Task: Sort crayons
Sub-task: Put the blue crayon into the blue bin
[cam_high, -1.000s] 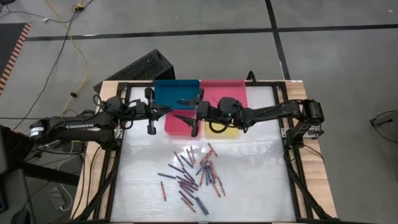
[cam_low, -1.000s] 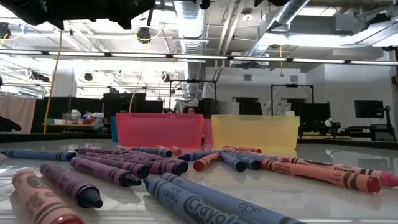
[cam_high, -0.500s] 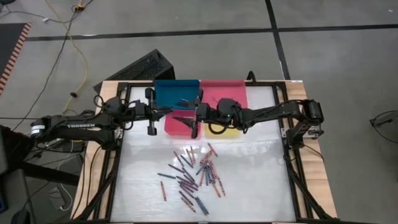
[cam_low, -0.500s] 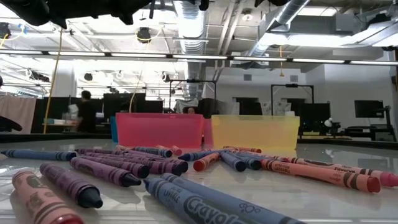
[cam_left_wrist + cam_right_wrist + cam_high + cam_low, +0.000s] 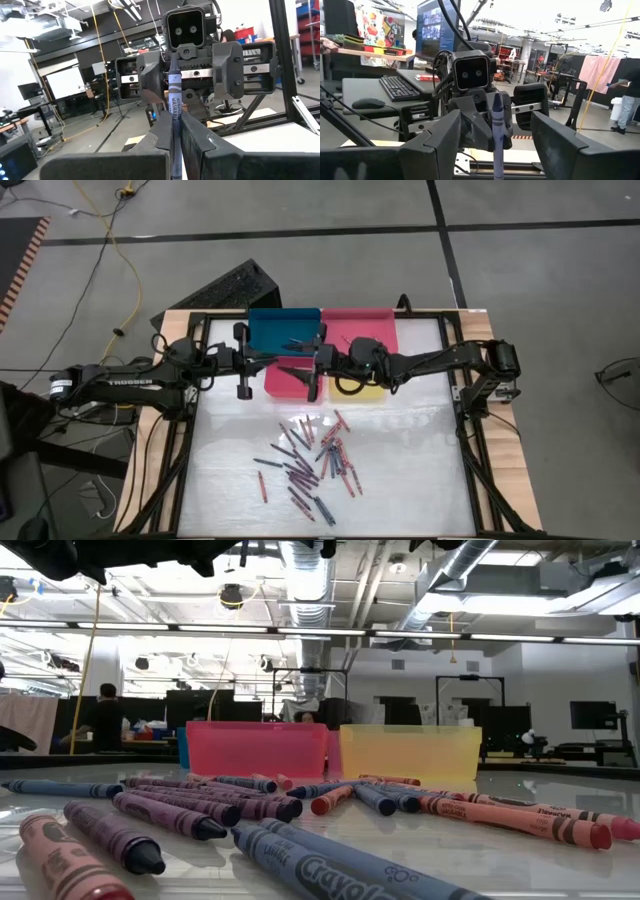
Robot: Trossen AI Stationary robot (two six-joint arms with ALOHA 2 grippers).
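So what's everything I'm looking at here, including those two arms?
crayons: some dozens, red, pink, purple and blue, scattered loose on the near half of the table.
held crayon: one, blue, above the trays between the two grippers.
trays: four, blue, pink, red and yellow, grouped at the table's far side.
table: one, white top, wood edges, black frame.
keyboard: one, black, on a desk beside the table.
people: at least two, far back in the room.
left gripper: shut on the held crayon.
right gripper: open, facing the left gripper.
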